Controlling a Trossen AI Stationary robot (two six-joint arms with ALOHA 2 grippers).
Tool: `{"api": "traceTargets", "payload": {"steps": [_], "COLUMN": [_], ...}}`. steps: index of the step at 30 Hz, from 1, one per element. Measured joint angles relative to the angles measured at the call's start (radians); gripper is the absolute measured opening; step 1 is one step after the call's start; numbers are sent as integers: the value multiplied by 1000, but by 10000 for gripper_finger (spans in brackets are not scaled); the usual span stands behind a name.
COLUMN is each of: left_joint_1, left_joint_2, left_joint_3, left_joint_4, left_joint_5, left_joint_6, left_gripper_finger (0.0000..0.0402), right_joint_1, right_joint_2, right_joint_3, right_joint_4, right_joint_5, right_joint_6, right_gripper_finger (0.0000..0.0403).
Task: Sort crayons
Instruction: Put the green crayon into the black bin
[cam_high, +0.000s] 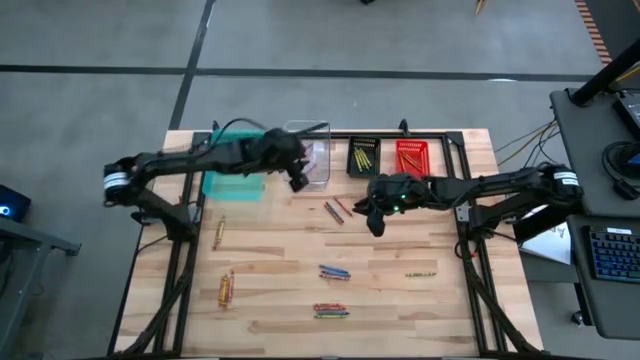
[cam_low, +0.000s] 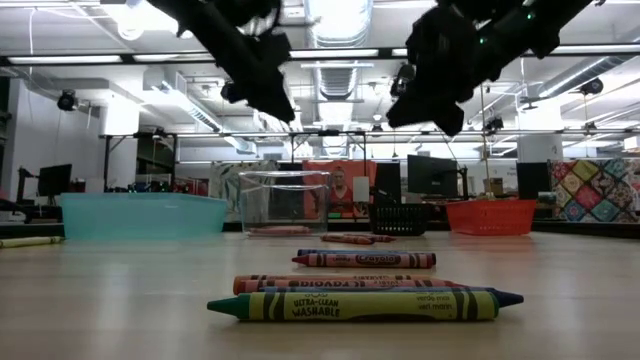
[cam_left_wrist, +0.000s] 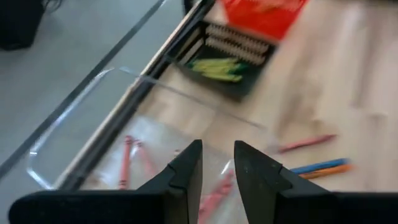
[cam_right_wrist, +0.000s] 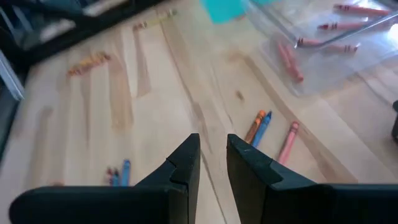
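The wooden table (cam_high: 300, 270) carries four bins along its far edge: a teal bin (cam_high: 233, 186), a clear bin (cam_high: 312, 155), a black bin (cam_high: 363, 158) holding yellow crayons and a red bin (cam_high: 412, 157). The left arm reaches over the clear bin, and its wrist view looks down past the left gripper (cam_left_wrist: 217, 163) onto the pink crayons (cam_left_wrist: 127, 163) lying on that bin's floor. Its fingers stand a narrow gap apart with nothing between them, so I judge a pink crayon's drop to be the step in hand, or just finished.

The right gripper (cam_right_wrist: 212, 155) hangs above the middle of the table, fingers likewise narrowly parted and empty, near a small cluster (cam_high: 334, 211) of loose crayons (an orange, a blue and a pink one, by the right wrist view).

Other crayons lie scattered across the near half: a blue group (cam_high: 334, 272), a mixed bundle (cam_high: 330, 311), orange ones (cam_high: 226, 288) on the left, a yellowish one (cam_high: 420, 273) on the right. They are thin paper-wrapped sticks lying flat.

The next move probably calls for lowering over a single crayon with fingers straddling its width, then pinching without dragging in its neighbours.
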Motion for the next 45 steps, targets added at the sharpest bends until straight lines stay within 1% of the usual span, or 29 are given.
{"api": "traceTargets", "payload": {"steps": [3,7,12,15,20,29,36,42,45], "left_joint_1": [-61,-138,-220,-258,-287,-293,-304,-354,-387], "left_joint_2": [-91,-180,-241,-252,-250,-240,-238,-237,-237], "left_joint_3": [-107,-235,-351,-402,-429,-422,-436,-442,-442], "left_joint_4": [117,279,429,504,561,557,554,556,557], "left_joint_5": [0,0,0,0,0,0,0,0,0], "left_joint_6": [-42,-106,-154,-156,-199,-272,-317,-338,-350], "left_gripper_finger": [75,75,75,75,75,75,75,75,75], "right_joint_1": [0,2,20,58,133,308,439,549,602], "right_joint_2": [35,65,72,69,71,79,79,79,79], "right_joint_3": [0,0,0,0,0,0,0,0,0], "right_joint_4": [-12,-12,-36,-72,-108,-140,-145,-236,-323], "right_joint_5": [-2,-8,-86,-88,-89,-77,-75,-74,-76], "right_joint_6": [-24,-18,79,145,242,425,597,770,785], "right_gripper_finger": [68,68,68,68,68,68,68,68,68]}}
